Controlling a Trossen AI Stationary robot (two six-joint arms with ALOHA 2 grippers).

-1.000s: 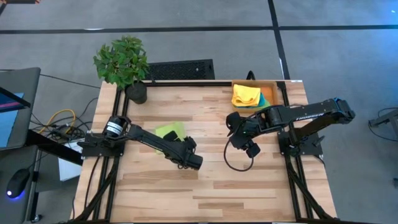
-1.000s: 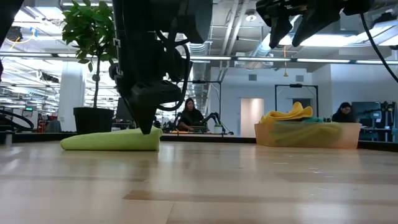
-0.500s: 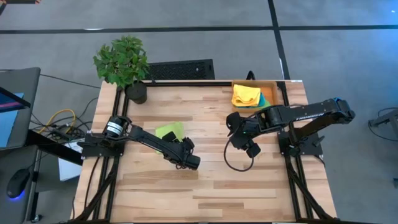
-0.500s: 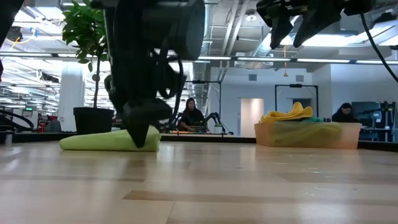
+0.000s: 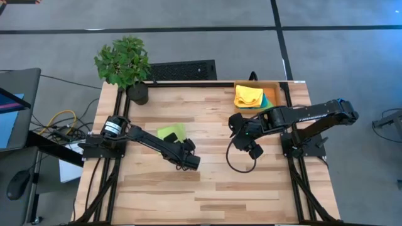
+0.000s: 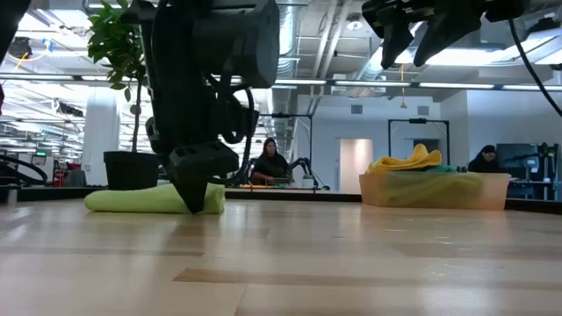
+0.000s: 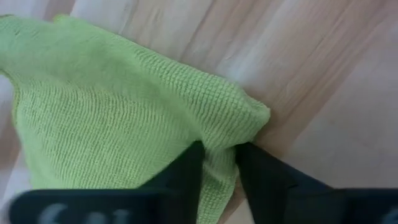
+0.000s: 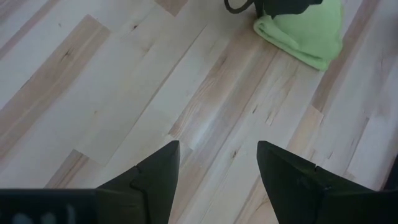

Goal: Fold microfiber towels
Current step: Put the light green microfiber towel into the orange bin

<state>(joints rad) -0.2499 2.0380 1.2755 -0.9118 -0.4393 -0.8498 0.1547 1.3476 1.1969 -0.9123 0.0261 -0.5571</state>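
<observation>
The left tool [image 7: 217, 168] pinches an edge of the green towel [image 5: 173, 132] near the plant [image 5: 123, 61], apparently gripping. The thin fold may slip out. The right tool [image 8: 217, 168] hangs partly open, empty.

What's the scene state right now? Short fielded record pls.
left hand: low at the green towel's edge, fingers pinching a fold of it
right hand: open, raised above the table, holding nothing
green towel: folded, lying on the table's left half
tray: far right corner, holds a yellow towel on top of a teal one
plant: far left corner
</observation>
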